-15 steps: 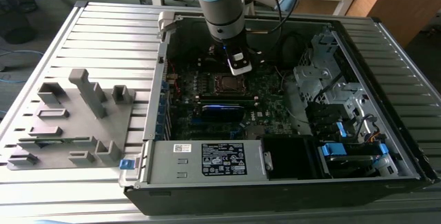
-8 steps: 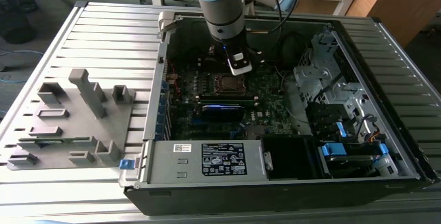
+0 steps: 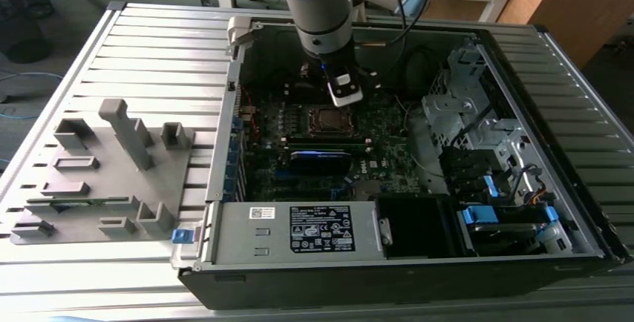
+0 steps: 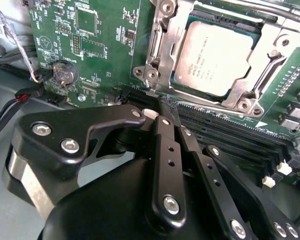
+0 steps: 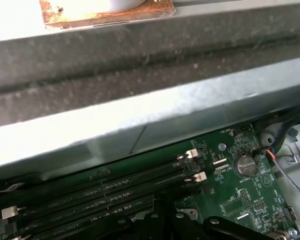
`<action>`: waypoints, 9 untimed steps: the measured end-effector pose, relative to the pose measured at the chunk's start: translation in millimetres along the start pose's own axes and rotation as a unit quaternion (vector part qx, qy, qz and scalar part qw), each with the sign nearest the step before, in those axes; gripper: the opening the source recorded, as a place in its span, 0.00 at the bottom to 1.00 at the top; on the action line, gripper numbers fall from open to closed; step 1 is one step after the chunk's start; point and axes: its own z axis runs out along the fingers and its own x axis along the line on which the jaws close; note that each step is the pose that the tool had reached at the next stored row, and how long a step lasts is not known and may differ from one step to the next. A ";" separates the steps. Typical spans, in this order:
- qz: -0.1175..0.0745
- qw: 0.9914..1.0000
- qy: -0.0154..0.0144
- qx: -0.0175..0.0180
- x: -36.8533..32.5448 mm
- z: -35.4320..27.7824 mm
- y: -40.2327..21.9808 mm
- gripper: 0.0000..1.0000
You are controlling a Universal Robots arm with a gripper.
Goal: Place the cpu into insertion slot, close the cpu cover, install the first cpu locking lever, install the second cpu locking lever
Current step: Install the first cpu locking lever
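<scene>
Showed the claw (image 4: pixel 169 112) closed tight, gripping nothing evident; found the cpu (image 4: pixel 217 55), seated beneath the lowered cpu cover (image 4: pixel 233 94), just beyond its tips, a thin locking lever (image 4: pixel 215 109) between.

- Exterior view, mid-frame: the cpu (image 3: pixel 325 119) is too small to show any detail.
- Exterior view, upper edge: the arm (image 3: pixel 319 10) is cut off.
- Second wrist view: the fingers (image 4: pixel 166 150) hide part of the memory slots (image 4: pixel 230 132); the cpu cover (image 4: pixel 240 97) runs off-frame.
</scene>
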 end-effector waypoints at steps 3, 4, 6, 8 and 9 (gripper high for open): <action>0.000 1.000 0.000 0.000 -0.1 -1.5 0.4 0.11; 0.000 1.000 0.000 -0.001 0.0 -1.6 0.4 0.11; 0.001 1.000 0.001 -0.003 0.8 -1.8 0.2 0.11; 0.001 1.000 0.001 -0.004 1.9 -2.2 -0.1 0.11; 0.001 1.000 0.001 -0.004 2.3 -2.3 -0.2 0.11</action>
